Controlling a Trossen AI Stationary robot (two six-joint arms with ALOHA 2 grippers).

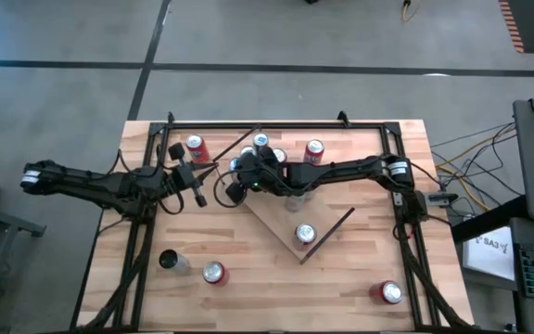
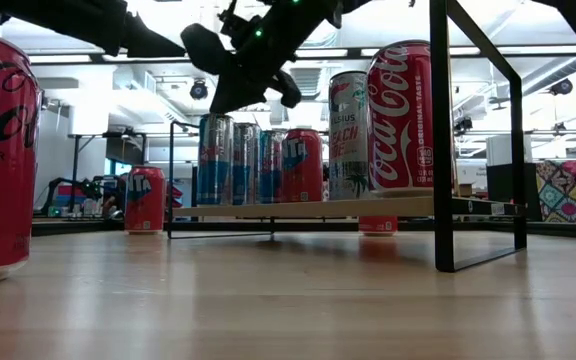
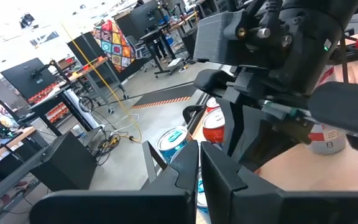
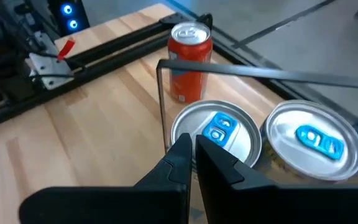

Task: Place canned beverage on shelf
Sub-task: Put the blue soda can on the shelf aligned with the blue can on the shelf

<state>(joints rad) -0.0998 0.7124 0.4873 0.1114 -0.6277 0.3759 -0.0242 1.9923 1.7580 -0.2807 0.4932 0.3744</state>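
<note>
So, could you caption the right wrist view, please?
Shut right gripper poised above blue-tabbed cans on the shelf, empty.

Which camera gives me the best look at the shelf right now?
The high view: the whole shelf shows as an angled board with cans on it. The low view shows only its front edge. The right wrist view shows only its thin frame, the left wrist view nothing clear.

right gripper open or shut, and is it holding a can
Shut and empty. In the right wrist view the right gripper has its fingertips pressed together above a silver can top, with nothing between them.
</note>
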